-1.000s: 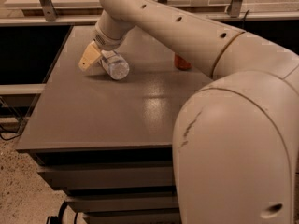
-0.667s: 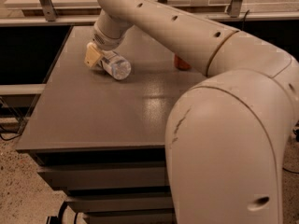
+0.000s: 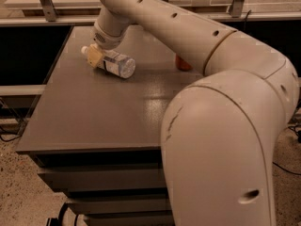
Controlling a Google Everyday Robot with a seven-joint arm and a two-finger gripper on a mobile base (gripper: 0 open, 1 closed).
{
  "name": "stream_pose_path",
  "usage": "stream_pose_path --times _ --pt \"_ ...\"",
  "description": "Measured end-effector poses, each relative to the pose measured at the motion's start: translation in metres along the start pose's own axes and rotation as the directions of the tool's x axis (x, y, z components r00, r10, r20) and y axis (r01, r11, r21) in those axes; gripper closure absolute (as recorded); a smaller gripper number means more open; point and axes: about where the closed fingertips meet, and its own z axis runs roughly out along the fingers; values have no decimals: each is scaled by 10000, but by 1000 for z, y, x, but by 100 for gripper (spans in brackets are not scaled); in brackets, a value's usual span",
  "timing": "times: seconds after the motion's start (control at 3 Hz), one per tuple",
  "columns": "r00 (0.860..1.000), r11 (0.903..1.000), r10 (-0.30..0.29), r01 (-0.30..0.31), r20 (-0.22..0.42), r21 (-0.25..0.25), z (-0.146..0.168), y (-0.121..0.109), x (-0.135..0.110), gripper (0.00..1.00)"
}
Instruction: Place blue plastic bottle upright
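The blue plastic bottle [image 3: 118, 65] lies on its side on the dark grey table [image 3: 94, 121] at the back left. Its white cap [image 3: 84, 49] points left and its base points right toward the table's middle. My gripper [image 3: 97, 56], with tan tips, reaches down from the arm's wrist [image 3: 109, 32] and sits right at the bottle's neck, just right of the cap. The bottle rests on the tabletop and is not lifted.
A red can [image 3: 182, 64] stands at the back of the table, mostly hidden behind my arm. My large arm [image 3: 221, 117] fills the right side of the view. A rail with metal legs [image 3: 44, 1] runs behind the table. The table's front edge [image 3: 89, 150] is near.
My gripper has shifted a little to the right, from beside the bottle's left end onto its neck. The cap now shows left of the gripper. The bottle still lies on its side.
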Motion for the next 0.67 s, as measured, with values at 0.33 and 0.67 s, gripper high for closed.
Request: stream_pose_path --times 0.33,0.67 --pt "9994 9993 -332 333 22 -195 -18 9 13 100" --pt "9981 9986 -414 430 465 -320 -44 23 30 100"
